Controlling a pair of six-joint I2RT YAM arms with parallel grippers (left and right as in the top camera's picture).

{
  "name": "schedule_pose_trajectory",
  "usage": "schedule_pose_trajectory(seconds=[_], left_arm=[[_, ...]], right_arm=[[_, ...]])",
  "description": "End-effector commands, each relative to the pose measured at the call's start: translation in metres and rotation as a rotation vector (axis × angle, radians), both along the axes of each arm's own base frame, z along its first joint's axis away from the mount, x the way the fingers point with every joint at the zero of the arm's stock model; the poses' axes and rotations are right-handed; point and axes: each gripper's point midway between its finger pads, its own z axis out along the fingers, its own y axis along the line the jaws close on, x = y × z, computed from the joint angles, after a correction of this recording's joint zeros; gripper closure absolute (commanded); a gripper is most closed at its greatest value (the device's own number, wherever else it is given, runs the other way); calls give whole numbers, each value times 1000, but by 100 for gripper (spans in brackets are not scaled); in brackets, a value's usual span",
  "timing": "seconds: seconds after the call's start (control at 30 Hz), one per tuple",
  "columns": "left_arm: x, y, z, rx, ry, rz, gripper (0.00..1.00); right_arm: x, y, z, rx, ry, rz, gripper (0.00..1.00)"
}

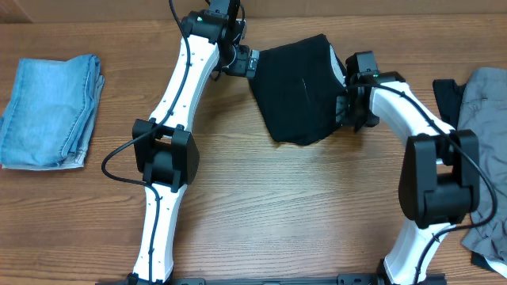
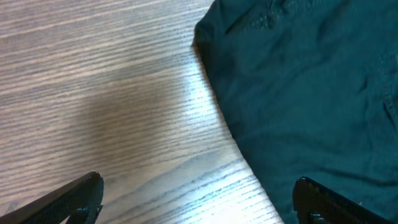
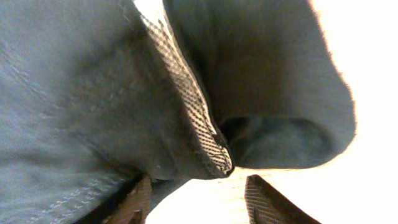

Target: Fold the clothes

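Splayed wide on the left pincer [image 2: 199, 194]; parted on the right pincer [image 3: 198, 186]. Between them, upper centre of the wooden bench [image 1: 277, 198]: folded black fabric shorts [image 1: 301, 87]. Far left, light-blue denim garment [image 1: 47, 111]; far right, grey garment [image 1: 485, 103].

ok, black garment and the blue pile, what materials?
Black garment: matte woven fabric, probably a cotton blend; stitched seams show, and a pale mesh lining at its edge. Blue pile: looks like washed denim, faded light-blue with seam lines.

The wooden table [image 1: 301, 198] carries folded light-blue denim [image 1: 51, 111] at left, a black garment [image 1: 301, 91] centrally, and a grey garment [image 1: 487, 103] at right.
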Motion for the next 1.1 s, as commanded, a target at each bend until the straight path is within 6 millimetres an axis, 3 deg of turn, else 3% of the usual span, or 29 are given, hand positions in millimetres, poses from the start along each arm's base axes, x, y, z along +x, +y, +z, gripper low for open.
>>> schedule_pose_trajectory(seconds=[0.0, 0.07, 0.17, 0.2, 0.27, 0.33, 0.53, 0.63, 0.87, 1.07], left_arm=[[8, -5, 23, -34, -64, 1, 0], [10, -9, 18, -35, -70, -4, 0], [14, -12, 4, -42, -71, 9, 0], [16, -12, -2, -49, -72, 22, 0], [20, -15, -6, -60, -86, 18, 0], [23, -20, -7, -84, -97, 9, 0], [25, -25, -6, -110, -105, -1, 0], [25, -25, -11, -110, -101, -2, 0], [18, -50, -34, -248, -67, -60, 0], [17, -62, -67, -357, -27, 55, 0]], right_arm=[[33, 9, 71, 56, -219, 15, 27], [46, 23, 74, 117, -271, 75, 33], [62, 41, 75, 202, -327, 131, 52], [69, 42, 72, 200, -346, 136, 67], [75, 42, 66, 191, -357, 157, 82], [77, 34, 48, 147, -333, 136, 96], [66, 21, -35, 72, -171, 109, 96], [59, 21, -63, 73, -113, 108, 96], [52, 28, -68, 111, -81, 118, 96], [51, 29, -68, 122, -79, 121, 96]])
